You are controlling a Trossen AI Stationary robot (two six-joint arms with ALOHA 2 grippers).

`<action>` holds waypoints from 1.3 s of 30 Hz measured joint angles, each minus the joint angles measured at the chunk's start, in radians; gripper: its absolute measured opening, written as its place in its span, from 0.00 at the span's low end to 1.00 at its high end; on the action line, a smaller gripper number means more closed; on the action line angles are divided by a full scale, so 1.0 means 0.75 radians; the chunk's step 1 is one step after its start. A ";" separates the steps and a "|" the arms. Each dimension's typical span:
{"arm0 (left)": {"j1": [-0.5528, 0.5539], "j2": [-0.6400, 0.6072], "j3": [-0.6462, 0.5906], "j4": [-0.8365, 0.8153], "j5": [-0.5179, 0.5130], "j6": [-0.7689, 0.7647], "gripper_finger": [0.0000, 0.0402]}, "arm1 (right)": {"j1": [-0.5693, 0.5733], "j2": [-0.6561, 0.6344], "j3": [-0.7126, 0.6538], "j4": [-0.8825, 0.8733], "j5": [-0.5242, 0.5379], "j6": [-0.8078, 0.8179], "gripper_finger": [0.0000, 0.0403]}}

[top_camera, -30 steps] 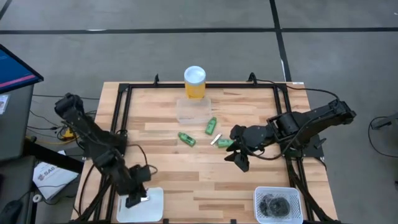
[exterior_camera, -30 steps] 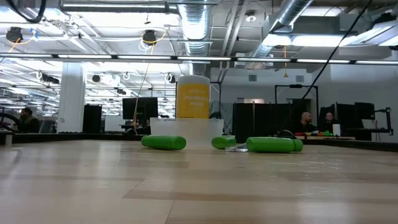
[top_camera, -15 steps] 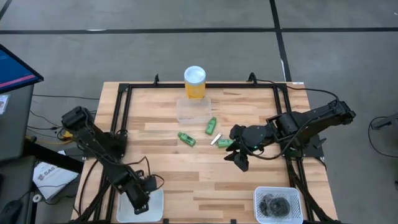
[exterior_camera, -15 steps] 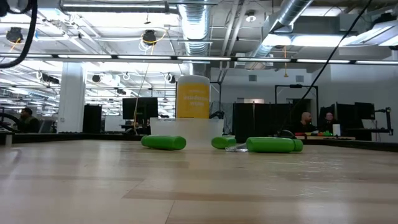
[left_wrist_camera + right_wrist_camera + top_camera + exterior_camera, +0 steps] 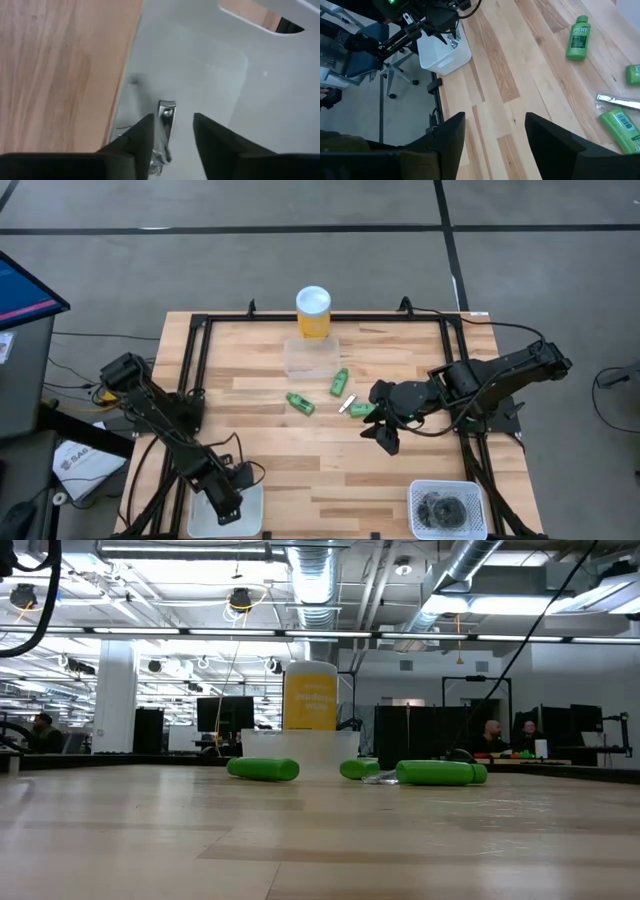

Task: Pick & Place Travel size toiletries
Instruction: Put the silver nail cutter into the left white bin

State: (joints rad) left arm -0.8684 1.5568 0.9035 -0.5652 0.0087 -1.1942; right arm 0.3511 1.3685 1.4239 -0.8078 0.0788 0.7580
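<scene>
The left pincer (image 5: pixel 228 506) hangs over the white bin (image 5: pixel 252 498) at the tabletop's (image 5: pixel 260 450) near left corner. In the left wrist view its fingers (image 5: pixel 141 141) stand apart, gripping nothing, and a silvery clipper (image 5: pixel 165 122) lies on the bin's floor in the gap between them, reaching just past the tips. The bin wall and the wooden surface (image 5: pixel 60 70) run alongside one finger.

The right pincer (image 5: pixel 385 435) hovers above the tabletop towards the right side, fingers (image 5: pixel 547 135) spread with nothing between them. Just beside it, on the side towards the tabletop's middle, lies a green tube (image 5: pixel 362 410) with a thin silvery piece (image 5: pixel 348 405) touching or nearly touching its end. A little farther from this pincer lie two more green tubes, one (image 5: pixel 339 382) near a clear tray (image 5: pixel 310 356) and one (image 5: pixel 300 403) towards the middle. Beyond the tray, well apart from both pincers, stands a yellow cylinder (image 5: pixel 313 313) with a white lid.

Near the right pincer, at the near right corner, sits a white mesh basket (image 5: pixel 447 507) with dark round pieces (image 5: pixel 442 508) inside.

In the low view the tubes (image 5: pixel 263 769) lie flat on the wood before the tray and cylinder (image 5: pixel 310 695); people sit far off in the room behind.
</scene>
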 joint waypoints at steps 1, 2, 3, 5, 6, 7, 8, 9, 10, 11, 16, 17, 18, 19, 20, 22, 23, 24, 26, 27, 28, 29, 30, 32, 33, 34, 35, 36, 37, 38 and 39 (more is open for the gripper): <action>0.000 -0.007 0.000 0.001 0.005 0.000 0.37 | 0.000 0.000 0.000 0.000 0.000 0.002 0.51; 0.001 -0.019 0.000 0.007 0.015 -0.001 0.41 | -0.001 0.000 0.000 0.000 0.003 0.003 0.51; 0.009 -0.037 0.000 0.012 0.029 -0.005 0.43 | -0.007 0.000 0.000 -0.001 0.014 0.003 0.52; 0.026 -0.089 0.000 0.011 0.059 -0.024 0.48 | -0.032 0.009 0.001 0.000 0.037 0.001 0.55; 0.035 -0.128 0.000 0.011 0.066 -0.028 0.50 | -0.051 0.014 0.002 0.001 0.043 -0.018 0.56; 0.043 -0.171 0.000 0.012 0.067 -0.030 0.52 | -0.069 0.019 0.000 -0.002 0.048 -0.055 0.57; 0.057 -0.220 0.000 0.015 0.063 -0.040 0.53 | -0.091 0.031 0.000 -0.002 0.055 -0.105 0.58; 0.072 -0.271 0.000 0.018 0.055 -0.057 0.54 | -0.120 0.048 0.003 0.011 0.058 -0.159 0.58; 0.088 -0.323 0.000 0.018 0.042 -0.060 0.54 | -0.150 0.062 0.003 0.014 0.058 -0.217 0.59; 0.099 -0.382 0.000 0.017 0.017 -0.062 0.54 | -0.179 0.080 0.001 -0.009 0.058 -0.263 0.59; 0.147 -0.652 0.002 0.021 -0.287 -0.139 0.52 | -0.387 0.227 0.000 -0.161 0.041 -0.255 0.58; 0.150 -0.701 0.002 0.029 -0.374 -0.143 0.52 | -0.431 0.266 0.001 -0.181 0.040 -0.223 0.58; 0.149 -0.742 0.002 0.035 -0.457 -0.145 0.51 | -0.472 0.307 0.002 -0.220 0.040 -0.205 0.58; 0.148 -0.781 0.002 0.039 -0.539 -0.143 0.51 | -0.507 0.347 -0.001 -0.262 0.040 -0.210 0.59; 0.148 -0.815 0.002 0.045 -0.610 -0.134 0.50 | -0.536 0.391 -0.002 -0.263 0.035 -0.246 0.59; 0.148 -0.872 0.002 0.047 -0.714 -0.112 0.50 | -0.572 0.473 -0.001 -0.242 0.028 -0.362 0.61; 0.148 -0.893 0.002 0.048 -0.754 -0.104 0.50 | -0.583 0.514 -0.001 -0.248 0.022 -0.431 0.62; 0.148 -0.911 0.002 0.049 -0.784 -0.096 0.49 | -0.590 0.554 -0.001 -0.236 0.022 -0.529 0.62; 0.149 -0.925 0.002 0.050 -0.807 -0.087 0.49 | -0.591 0.630 0.000 -0.242 0.022 -0.797 0.63; 0.149 -0.925 0.002 0.051 -0.807 -0.087 0.49 | -0.588 0.658 -0.001 -0.266 0.022 -0.919 0.63; 0.149 -0.924 0.002 0.052 -0.806 -0.085 0.49 | -0.584 0.682 -0.001 -0.270 0.027 -1.031 0.63; 0.148 -0.919 0.002 0.052 -0.806 -0.085 0.49 | -0.577 0.700 -0.001 -0.270 0.034 -1.125 0.63; 0.148 -0.910 0.002 0.053 -0.806 -0.085 0.49 | -0.568 0.717 -0.001 -0.274 0.039 -1.210 0.63; 0.148 -0.892 0.001 0.059 -0.805 -0.085 0.49 | -0.551 0.743 -0.001 -0.260 0.051 -1.357 0.63; 0.148 -0.882 0.000 0.058 -0.805 -0.085 0.49 | -0.541 0.755 -0.001 -0.245 0.062 -1.415 0.63; 0.148 -0.872 0.000 0.061 -0.805 -0.085 0.49 | -0.532 0.760 -0.001 -0.227 0.069 -1.469 0.63; 0.148 -0.863 0.000 0.067 -0.805 -0.085 0.49 | -0.523 0.762 -0.001 -0.219 0.073 -1.521 0.63; 0.148 -0.855 0.000 0.068 -0.805 -0.085 0.49 | -0.516 0.762 -0.001 -0.210 0.080 -1.563 0.63; 0.148 -0.848 0.000 0.067 -0.805 -0.085 0.49 | -0.510 0.763 0.000 -0.185 0.098 -1.602 0.63; 0.148 -0.842 0.000 0.068 -0.805 -0.084 0.49 | -0.504 0.770 0.002 -0.159 0.120 -1.638 0.63; 0.148 -0.839 0.000 0.069 -0.805 -0.084 0.49 | -0.501 0.778 0.003 -0.146 0.143 -1.676 0.63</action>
State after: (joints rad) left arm -0.7578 0.9279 0.9035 -0.5137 -0.5949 -1.2575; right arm -0.0246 1.9518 1.4258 -0.9173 0.1859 -0.4989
